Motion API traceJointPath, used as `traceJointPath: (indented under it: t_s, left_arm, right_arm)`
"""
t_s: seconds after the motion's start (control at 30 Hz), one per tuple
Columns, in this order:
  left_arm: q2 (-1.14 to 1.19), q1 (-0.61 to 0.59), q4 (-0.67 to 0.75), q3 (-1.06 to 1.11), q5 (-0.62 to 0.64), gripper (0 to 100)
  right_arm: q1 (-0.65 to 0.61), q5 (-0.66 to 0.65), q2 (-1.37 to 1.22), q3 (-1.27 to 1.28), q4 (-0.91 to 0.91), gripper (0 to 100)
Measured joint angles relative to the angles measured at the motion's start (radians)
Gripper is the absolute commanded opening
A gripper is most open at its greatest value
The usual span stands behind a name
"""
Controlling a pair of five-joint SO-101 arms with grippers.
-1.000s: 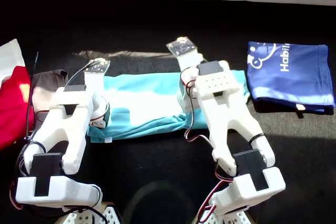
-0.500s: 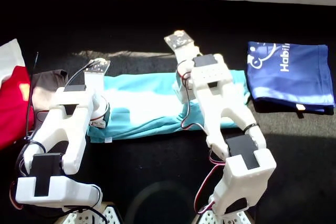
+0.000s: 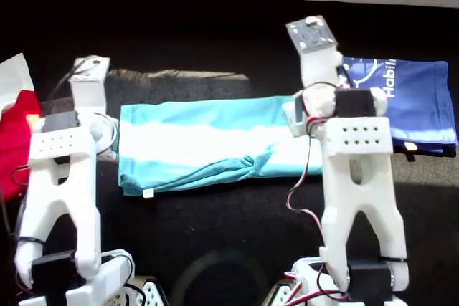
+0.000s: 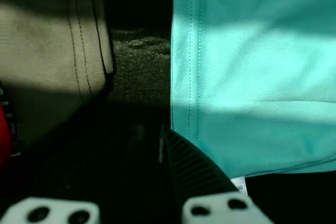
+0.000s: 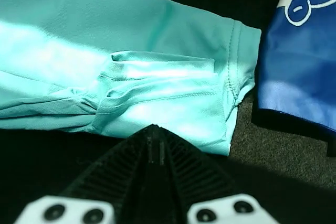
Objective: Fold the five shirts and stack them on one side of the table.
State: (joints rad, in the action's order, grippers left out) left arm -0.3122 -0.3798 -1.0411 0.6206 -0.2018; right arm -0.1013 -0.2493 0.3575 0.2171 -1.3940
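Note:
A teal shirt (image 3: 208,141) lies folded into a long band across the middle of the table, with a bunched sleeve on its near side (image 5: 105,103). Its left hem (image 4: 184,77) runs straight. My left gripper (image 3: 97,116) hangs slightly open above the gap between this shirt and a beige shirt (image 4: 47,51), holding nothing (image 4: 160,135). My right gripper (image 3: 310,109) is shut and also empty, hovering over the teal shirt's near right corner (image 5: 153,129). A folded blue shirt (image 3: 409,105) lies at the far right (image 5: 299,72).
A red shirt (image 3: 13,141) and a white one (image 3: 11,77) lie at the table's left edge. The table (image 3: 215,55) is covered in black cloth. A narrow dark strip (image 5: 252,124) separates the teal shirt from the blue one.
Both arms have drawn back and lifted off the teal shirt, the left one shifting left and the right one shifting right. The shirt now lies uncovered.

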Motion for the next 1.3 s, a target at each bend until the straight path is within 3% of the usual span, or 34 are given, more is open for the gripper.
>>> traceJointPath:
  t_s: [0.13,0.23,0.43,0.83,1.1,1.17,1.3]
  left_arm:
    - [0.055,-0.043,-0.078,-0.078,0.005,22]
    - [0.149,-0.043,-0.133,-0.147,0.080,22]
    - [0.358,0.003,-0.233,-0.331,0.187,22]
    - [0.766,0.058,-0.270,-0.634,0.196,22]
    - [0.885,0.058,-0.298,-0.743,0.167,22]
    - [0.910,0.058,-0.319,-0.770,0.144,19]
    - [0.961,0.068,-0.387,-0.847,0.130,1]
  right_arm:
    - [0.106,0.000,0.150,0.158,0.000,0.6]
    - [0.172,0.000,0.273,0.265,0.000,0.6]
    - [0.209,-0.086,0.486,0.477,0.003,0.6]
    - [0.227,-0.106,0.746,0.764,0.057,0.6]
    - [0.371,-0.106,0.841,0.809,0.057,0.6]
    - [0.388,-0.106,0.845,0.852,0.074,0.6]
    - [0.400,-0.106,0.847,0.971,0.152,0.6]
